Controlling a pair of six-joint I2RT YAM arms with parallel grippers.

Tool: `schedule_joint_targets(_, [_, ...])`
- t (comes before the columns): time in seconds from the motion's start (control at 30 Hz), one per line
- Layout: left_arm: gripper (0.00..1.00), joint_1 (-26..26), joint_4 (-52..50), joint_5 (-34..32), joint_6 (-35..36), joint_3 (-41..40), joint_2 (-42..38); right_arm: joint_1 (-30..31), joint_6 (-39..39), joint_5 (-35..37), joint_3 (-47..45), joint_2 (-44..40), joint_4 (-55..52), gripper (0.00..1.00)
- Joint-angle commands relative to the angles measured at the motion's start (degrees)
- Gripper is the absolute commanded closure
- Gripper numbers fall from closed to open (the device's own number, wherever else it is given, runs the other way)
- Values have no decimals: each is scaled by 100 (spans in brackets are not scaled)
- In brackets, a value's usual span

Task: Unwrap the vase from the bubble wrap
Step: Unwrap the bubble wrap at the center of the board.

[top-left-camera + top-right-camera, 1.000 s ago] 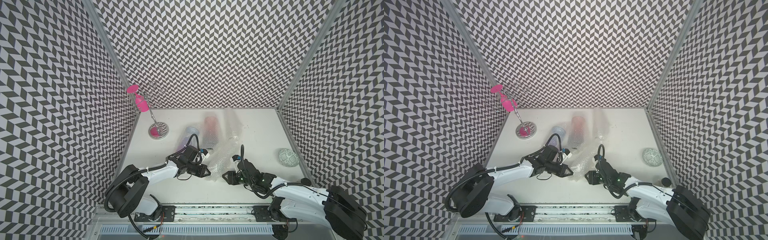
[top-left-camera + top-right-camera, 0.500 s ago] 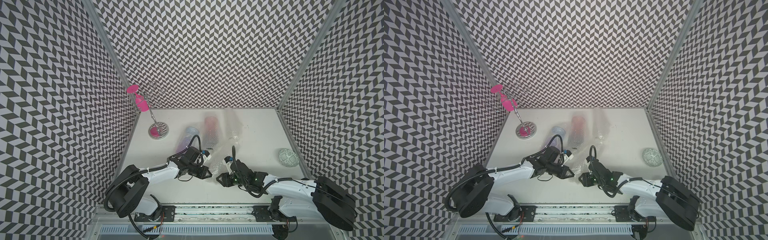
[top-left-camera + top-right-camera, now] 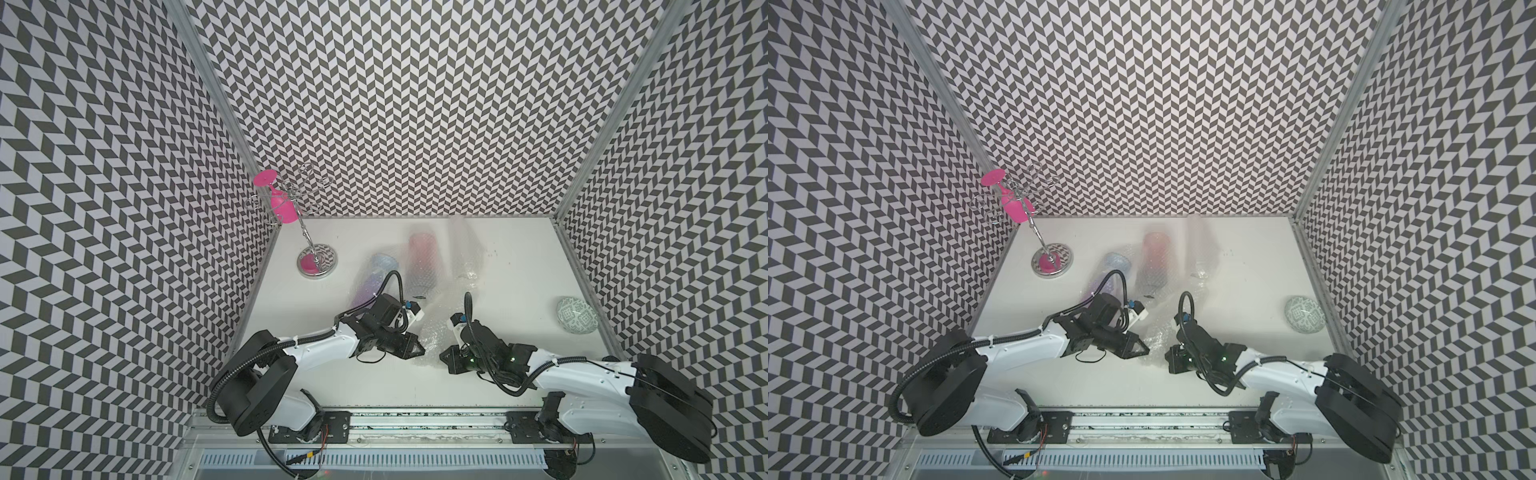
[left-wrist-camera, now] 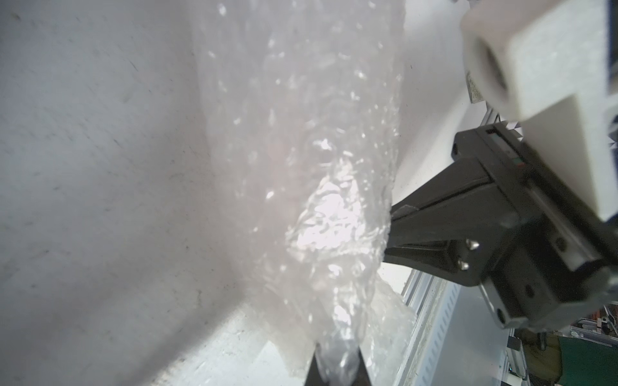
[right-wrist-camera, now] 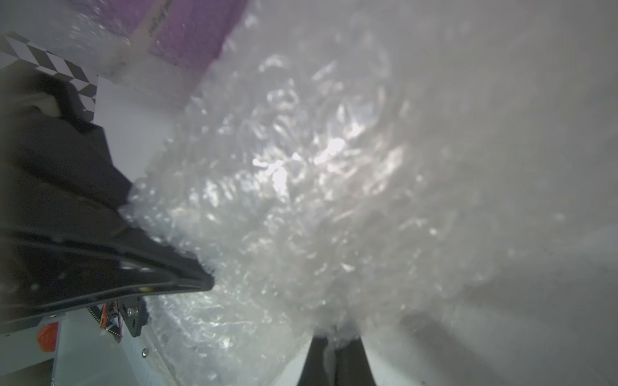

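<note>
A crinkled sheet of clear bubble wrap (image 3: 433, 330) lies at the table's front middle, between my two grippers. My left gripper (image 3: 420, 351) is shut on its edge, with the plastic bunched between the fingertips (image 4: 314, 371). My right gripper (image 3: 444, 358) faces it from the right and is shut on the same sheet (image 5: 301, 200), a fold pinched between its fingers (image 5: 316, 354). Behind them lie two wrapped vases, one purple (image 3: 371, 282) and one red (image 3: 422, 259). I cannot tell which vase this sheet leads to.
A wire glass rack (image 3: 316, 261) holding a pink glass (image 3: 282, 208) stands at the back left. A green-and-white patterned bowl (image 3: 577, 315) sits by the right wall. Another clear roll of wrap (image 3: 461, 245) lies beside the red vase. Patterned walls close three sides.
My right gripper has slid left to the wrap and closed on it. The left gripper has stayed shut on the sheet, almost in place.
</note>
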Motion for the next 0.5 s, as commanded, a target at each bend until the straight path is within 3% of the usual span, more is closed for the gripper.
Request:
schedule_joint_targets(0.0, [100, -50, -91, -17, 8, -26, -120, 16, 231, 414, -139, -354, -243, 100])
schedule_joint_targets(0.47, [100, -27, 18, -154, -88, -146, -162, 16, 722, 770, -336, -823, -1021, 100])
